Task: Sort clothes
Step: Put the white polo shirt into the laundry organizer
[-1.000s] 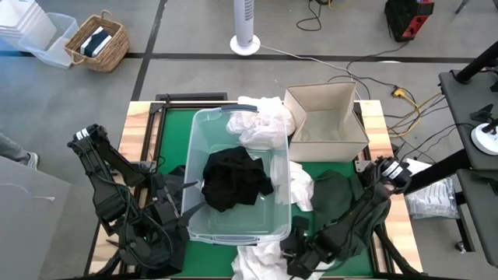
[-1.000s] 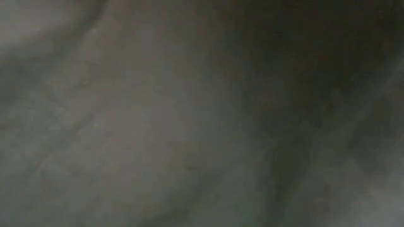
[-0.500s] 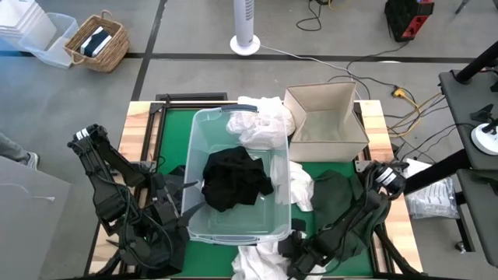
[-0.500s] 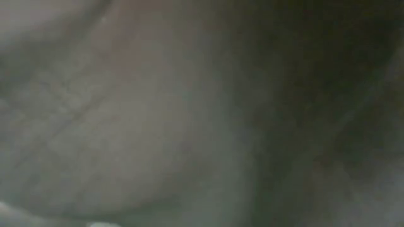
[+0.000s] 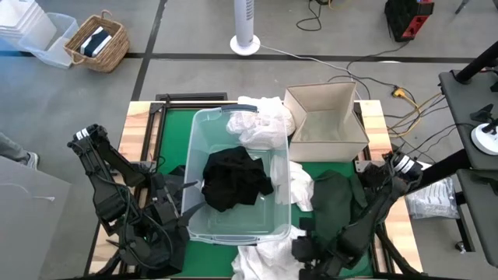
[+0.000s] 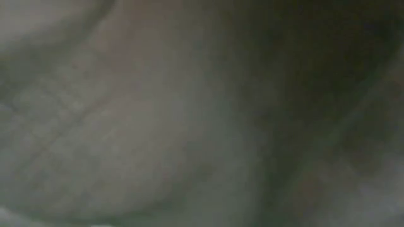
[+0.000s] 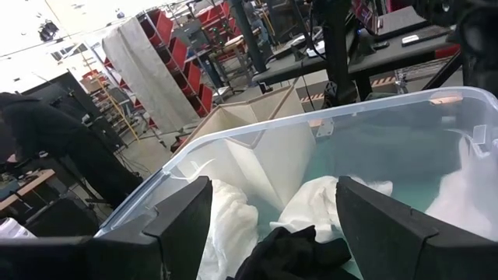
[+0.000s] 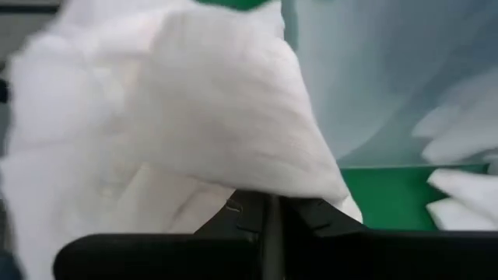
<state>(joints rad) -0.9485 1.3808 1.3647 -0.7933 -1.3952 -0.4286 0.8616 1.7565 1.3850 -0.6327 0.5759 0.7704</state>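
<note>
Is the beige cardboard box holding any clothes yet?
Empty: the beige cardboard box shows only its bare floor in the high view.

- High view: slantwise down over the whole surface (image 5: 156, 132) and both arms.
- Low view: blocked, pressed against pale cloth.
- Left wrist view: looks forward, close over the clear tub (image 7: 373, 117) into the room.
- Right wrist view: very near white cloth (image 8: 194, 117); also shows the tub, shared with the high view.

Soft cloth, clear plastic, matt cardboard

The white garment (image 8: 179, 117) is seen as soft, matt cloth; the tub (image 5: 204, 140) as glossy clear plastic; the box (image 5: 323, 124) as matt cardboard.
</note>
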